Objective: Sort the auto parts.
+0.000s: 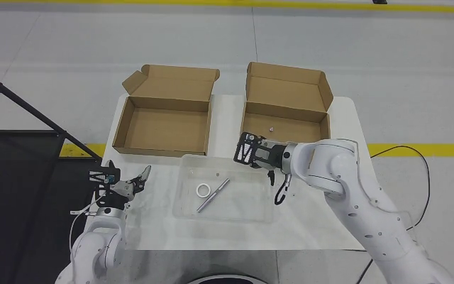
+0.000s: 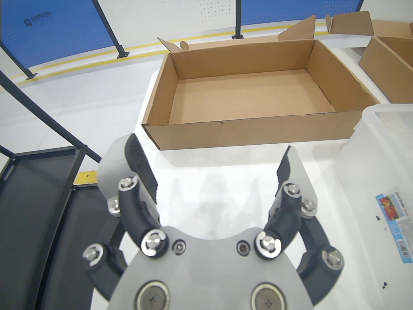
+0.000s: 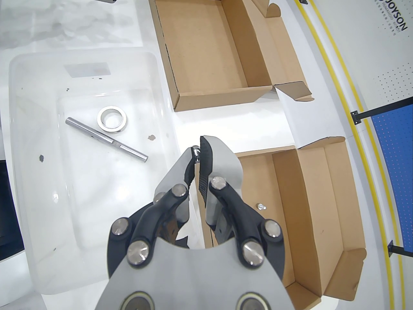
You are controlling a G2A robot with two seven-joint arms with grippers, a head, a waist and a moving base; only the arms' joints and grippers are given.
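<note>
Shiny small metal part [image 3: 195,152] sits pinched in the right end effector [image 3: 197,148]; left end effector [image 2: 209,151] gapes wide.

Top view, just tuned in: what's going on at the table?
The right pincer is shut on a small metal part, between the clear bin and the right-hand box, where one bolt already lies. A ring and a rod lie in the bin. The left pincer hangs open beside the bin.

One box [image 1: 164,131] and the other box [image 1: 298,128] are plain brown, the tub [image 1: 248,207] clear, ring [image 1: 203,189] and rod [image 1: 213,196] silver.
</note>
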